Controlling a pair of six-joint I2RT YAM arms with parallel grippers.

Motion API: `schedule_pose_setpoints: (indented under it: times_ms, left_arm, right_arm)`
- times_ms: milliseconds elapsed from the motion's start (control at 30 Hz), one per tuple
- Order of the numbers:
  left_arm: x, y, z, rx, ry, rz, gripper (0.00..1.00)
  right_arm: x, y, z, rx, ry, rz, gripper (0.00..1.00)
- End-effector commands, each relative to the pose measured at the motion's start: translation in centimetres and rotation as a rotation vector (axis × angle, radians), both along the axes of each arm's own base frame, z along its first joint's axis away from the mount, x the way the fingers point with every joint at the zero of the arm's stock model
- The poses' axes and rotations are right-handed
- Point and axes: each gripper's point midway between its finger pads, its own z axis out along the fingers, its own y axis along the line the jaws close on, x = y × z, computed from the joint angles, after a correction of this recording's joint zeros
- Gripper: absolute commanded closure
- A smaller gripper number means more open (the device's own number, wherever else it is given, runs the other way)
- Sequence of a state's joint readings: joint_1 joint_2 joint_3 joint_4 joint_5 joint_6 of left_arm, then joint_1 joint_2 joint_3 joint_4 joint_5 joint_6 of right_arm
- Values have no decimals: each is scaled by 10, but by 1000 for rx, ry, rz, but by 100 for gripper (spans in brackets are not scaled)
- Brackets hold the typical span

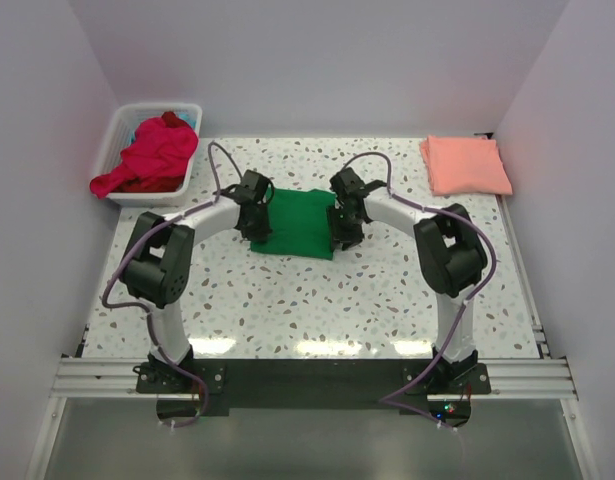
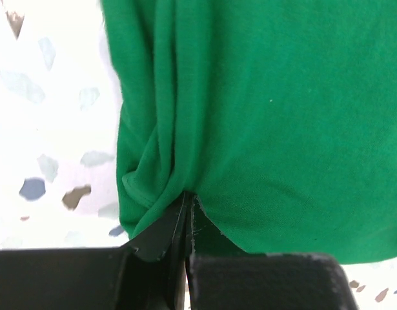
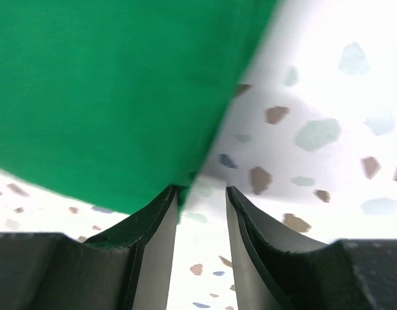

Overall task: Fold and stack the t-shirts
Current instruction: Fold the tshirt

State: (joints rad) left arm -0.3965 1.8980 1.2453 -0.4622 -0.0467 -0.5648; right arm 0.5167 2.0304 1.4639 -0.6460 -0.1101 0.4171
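A bright green t-shirt (image 1: 299, 222), folded into a rectangle, lies on the speckled table between my two grippers. My left gripper (image 1: 255, 228) sits at its left edge. In the left wrist view that gripper (image 2: 187, 203) is shut on a bunched fold of the green cloth (image 2: 263, 116). My right gripper (image 1: 344, 235) is at the shirt's right edge. In the right wrist view it (image 3: 201, 194) stands open, and the green shirt's corner (image 3: 108, 90) touches its left finger with bare table showing between the jaws. A salmon-pink t-shirt (image 1: 465, 165) lies folded at the far right.
A white plastic basket (image 1: 117, 125) stands at the far left corner, holding crumpled red and magenta t-shirts (image 1: 152, 155) that spill over its left rim. White walls close the table on three sides.
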Motion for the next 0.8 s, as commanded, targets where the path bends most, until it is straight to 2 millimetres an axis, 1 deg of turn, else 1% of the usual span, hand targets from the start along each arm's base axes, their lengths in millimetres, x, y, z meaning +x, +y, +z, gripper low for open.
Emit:
schedule_pose_setpoints:
  times_ms: [0, 100, 167, 233, 333, 400, 433, 467, 500, 533, 567, 600, 633, 667, 700, 733, 767]
  left_arm:
    - [-37, 14, -3, 84, 80, -18, 97]
    - [-49, 8, -2, 88, 95, -53, 96]
    - [-53, 4, 0, 88, 92, -74, 95]
    - [-50, 0, 4, 79, 73, -91, 94]
    - [-42, -3, 16, 63, 17, -80, 94]
    - [-32, -5, 32, 48, -50, -66, 92]
    - [-26, -3, 39, 57, -82, -57, 91]
    - [-21, -2, 51, 57, -122, -48, 90]
    - [-16, -1, 58, 61, -150, -45, 88]
    - [-7, 3, 68, 81, -190, -26, 87]
    - [-2, 6, 80, 89, -226, -10, 86]
    - [5, 6, 91, 89, -264, -4, 84]
    - [10, 12, 104, 95, -305, 16, 83]
    - [13, 16, 112, 99, -328, 35, 81]
    - [17, 19, 118, 91, -349, 57, 79]
    - [21, 26, 125, 80, -364, 82, 78]
    - [23, 31, 125, 77, -365, 105, 78]
  right_arm:
    - [-5, -27, -12, -149, 33, 9, 62]
    - [-5, -33, -15, -185, 36, 6, 62]
    - [-2, -36, -14, -200, 23, 0, 62]
    - [1, -36, -12, -205, 11, 1, 62]
    - [9, -33, 0, -188, -33, -3, 62]
    - [14, -29, 13, -159, -68, -5, 62]
    - [17, -26, 19, -149, -87, -5, 62]
    - [20, -25, 30, -133, -112, -9, 62]
    - [21, -24, 34, -124, -125, -13, 62]
    - [22, -23, 40, -113, -140, -17, 62]
    - [23, -22, 47, -105, -155, -19, 61]
    - [26, -22, 58, -92, -185, -26, 61]
    - [29, -21, 66, -84, -209, -36, 61]
    - [31, -23, 72, -85, -225, -47, 59]
    - [33, -22, 84, -69, -256, -54, 58]
    - [37, -22, 88, -58, -280, -62, 56]
    - [39, -19, 92, -44, -297, -63, 50]
